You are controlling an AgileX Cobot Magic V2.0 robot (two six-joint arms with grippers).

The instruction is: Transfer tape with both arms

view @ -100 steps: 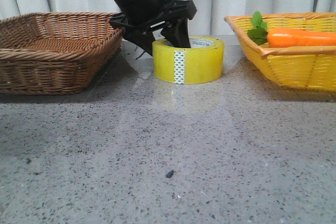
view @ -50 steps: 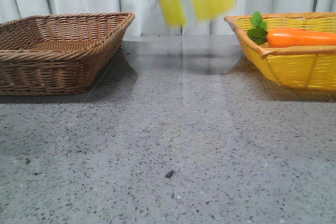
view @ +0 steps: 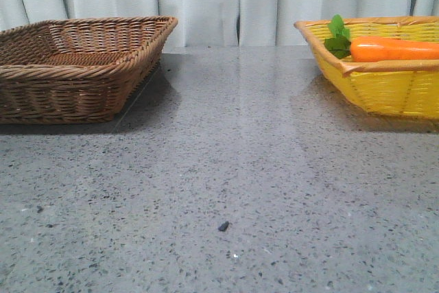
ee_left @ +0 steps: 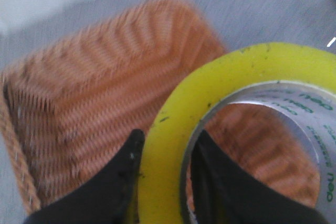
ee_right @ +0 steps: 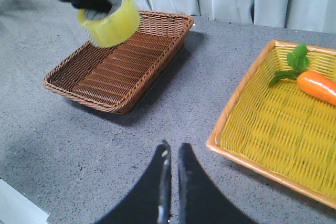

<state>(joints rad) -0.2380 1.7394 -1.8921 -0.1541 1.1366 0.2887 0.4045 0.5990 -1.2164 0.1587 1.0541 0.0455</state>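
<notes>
Left gripper (ee_left: 160, 174) holding the tape (ee_left: 247, 129) in the air above the brown wicker basket (ee_left: 94, 103): one finger lies inside the core, the other against the outer yellow wall, clamping the roll between them. Right gripper (ee_right: 172, 153), fingers nearly together and holding nothing, hangs over the grey table (ee_right: 105, 145), well apart from the tape.

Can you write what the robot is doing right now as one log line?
left pincer: shut on tape | tape: held above brown basket | right pincer: shut, empty
</notes>
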